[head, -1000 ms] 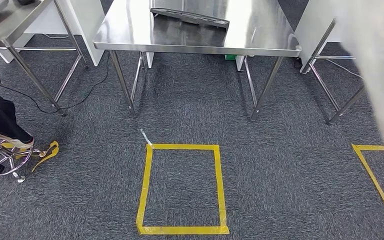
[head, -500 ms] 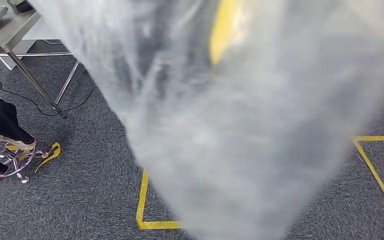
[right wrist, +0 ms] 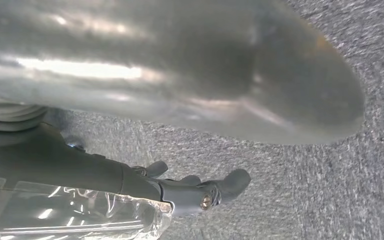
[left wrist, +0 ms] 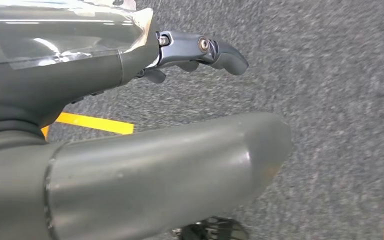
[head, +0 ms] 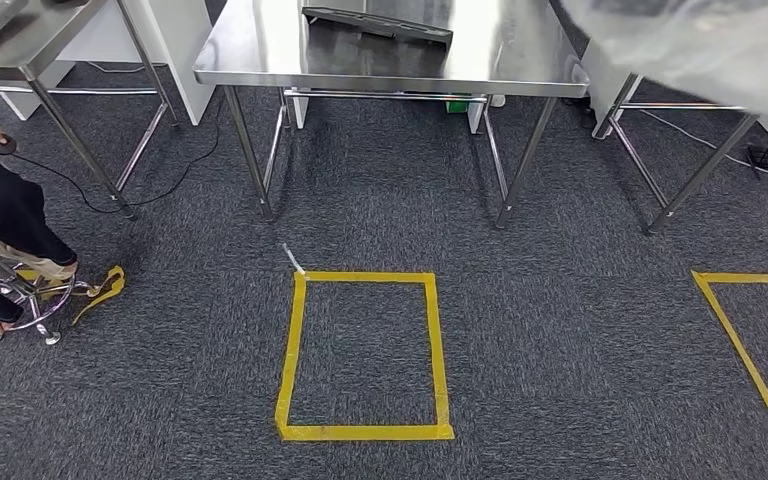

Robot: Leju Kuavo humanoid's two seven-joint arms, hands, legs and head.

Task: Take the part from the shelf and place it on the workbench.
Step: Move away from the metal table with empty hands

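Cleared since 0.5 s ago: the grey blur that covered the head view has withdrawn to the 1 o'clock corner. Left hand (left wrist: 145, 150): thick thumb and darker fingers (left wrist: 220, 50) spread over carpet (left wrist: 340, 100), grasping nothing. Right hand (right wrist: 190, 75): likewise released, fingers (right wrist: 225, 187) apart. Floor, 6 o'clock: 1 yellow tape square (head: 364, 355); 1 partial tape outline (head: 735, 325) at 3 o'clock. Seated person (head: 0, 215) at 9 o'clock. Far, 12 o'clock: steel workbench (head: 520, 60) with the long dark part (head: 378, 22) lying on top.
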